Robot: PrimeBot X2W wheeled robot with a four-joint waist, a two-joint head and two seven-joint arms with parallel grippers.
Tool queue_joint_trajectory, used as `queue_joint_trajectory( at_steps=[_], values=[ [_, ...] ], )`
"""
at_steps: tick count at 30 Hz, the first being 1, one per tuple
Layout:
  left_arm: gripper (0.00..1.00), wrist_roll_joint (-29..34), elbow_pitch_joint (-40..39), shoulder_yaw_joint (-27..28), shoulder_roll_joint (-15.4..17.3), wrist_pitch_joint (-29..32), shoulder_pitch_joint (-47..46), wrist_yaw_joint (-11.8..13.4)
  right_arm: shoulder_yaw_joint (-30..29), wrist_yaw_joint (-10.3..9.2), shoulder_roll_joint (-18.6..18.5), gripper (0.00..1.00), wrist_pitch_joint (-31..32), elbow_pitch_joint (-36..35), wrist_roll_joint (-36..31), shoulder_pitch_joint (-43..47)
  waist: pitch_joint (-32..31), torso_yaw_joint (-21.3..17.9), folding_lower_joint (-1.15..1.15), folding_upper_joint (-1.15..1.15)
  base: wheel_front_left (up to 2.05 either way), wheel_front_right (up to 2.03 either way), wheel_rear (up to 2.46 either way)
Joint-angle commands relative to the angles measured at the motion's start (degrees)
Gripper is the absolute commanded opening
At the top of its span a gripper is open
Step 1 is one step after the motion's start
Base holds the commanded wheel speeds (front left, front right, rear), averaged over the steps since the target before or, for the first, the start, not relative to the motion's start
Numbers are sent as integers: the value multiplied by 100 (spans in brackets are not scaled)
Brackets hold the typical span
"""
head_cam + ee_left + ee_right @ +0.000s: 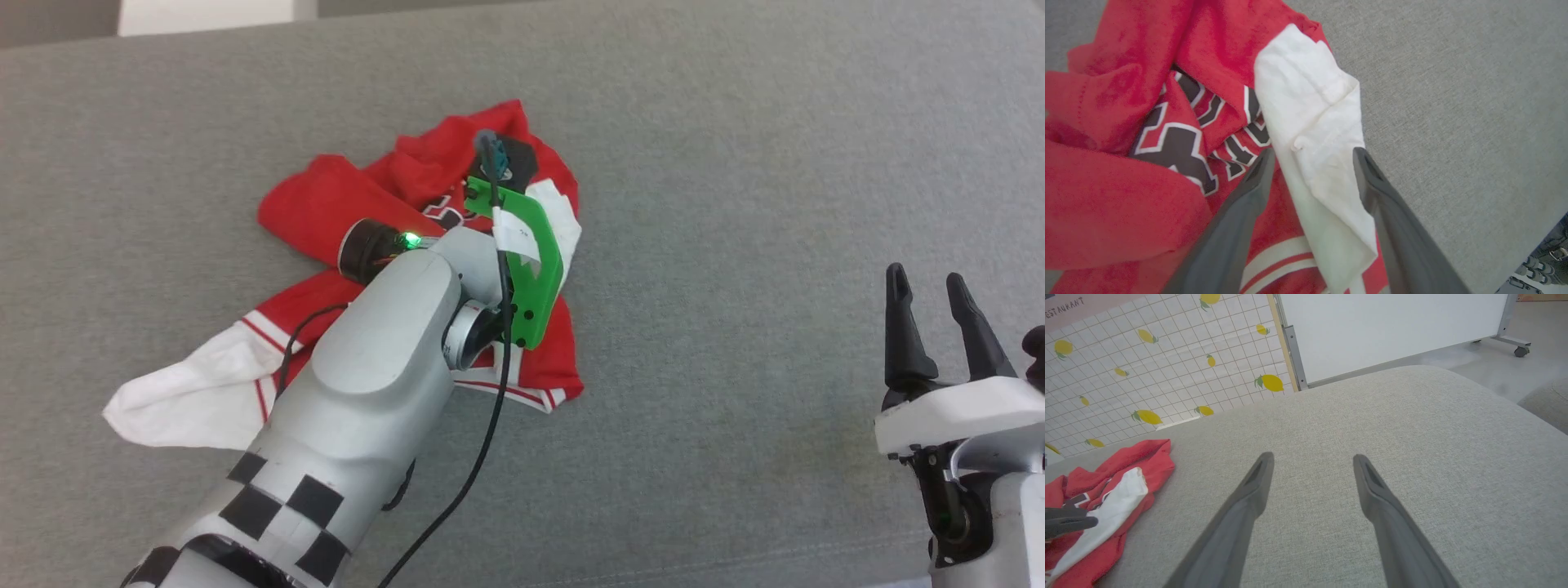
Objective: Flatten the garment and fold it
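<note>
Looking down from the head camera, I see the garment (326,204) lying crumpled on the grey cushion (735,163), left of centre and far from flat. Its red body is bunched in folds, one white sleeve (188,400) trails toward the lower left, and red-white striped trim (522,394) runs along the near edge. My left forearm (375,359) reaches up over the cloth and covers its middle. A green bracket (535,269) on the wrist and a black cable (490,408) lie in front of the gripper in this view, and a small green light (408,240) glows at the joint.

Left wrist view: the left gripper (1313,153) is spread wide and grips nothing. Its two dark fingers (1241,212) straddle the other sleeve (1306,94), a folded white one lying over the red cloth at the garment's edge. Black, white-edged lettering (1175,147) shows in the creases to the left of that sleeve. I cannot tell whether the fingertips touch the fabric or hover just above it.

Right wrist view: the right gripper (926,276) is likewise spread and empty. It points across the cushion, well apart from the garment, which lies at that view's lower left with a finger of the left gripper over it. Beyond the cushion stand a lemon-patterned wall (1147,375) and a white panel (1392,330) on a castor (1519,351).
</note>
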Motion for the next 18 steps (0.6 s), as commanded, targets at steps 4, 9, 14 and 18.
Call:
queue_joint_trajectory(
  at_steps=[4, 9, 14, 18],
  values=[
    [100, 48, 173, -86, -19, 48, -176, 80, 29, -8, 19, 100, -97, 82, 50, -160, 232, -200, 0, -1, 0, 0, 0],
    [0, -8, 270, -92, -28, 0, -180, 100, 43, -8, 22, 100, -131, 143, 48, -210, 249, -175, 0, -1, 0, 0, 0],
    [0, -116, 184, -83, -48, -224, -209, 42, 67, -8, 23, 100, -122, 201, 29, -227, 227, -117, 0, -1, 0, 0, 0],
    [0, -287, -85, -62, -68, -631, -281, -36, 98, -8, 24, 100, -114, 228, 28, -240, 205, -90, 0, -1, 0, 0, 0]
  ],
)
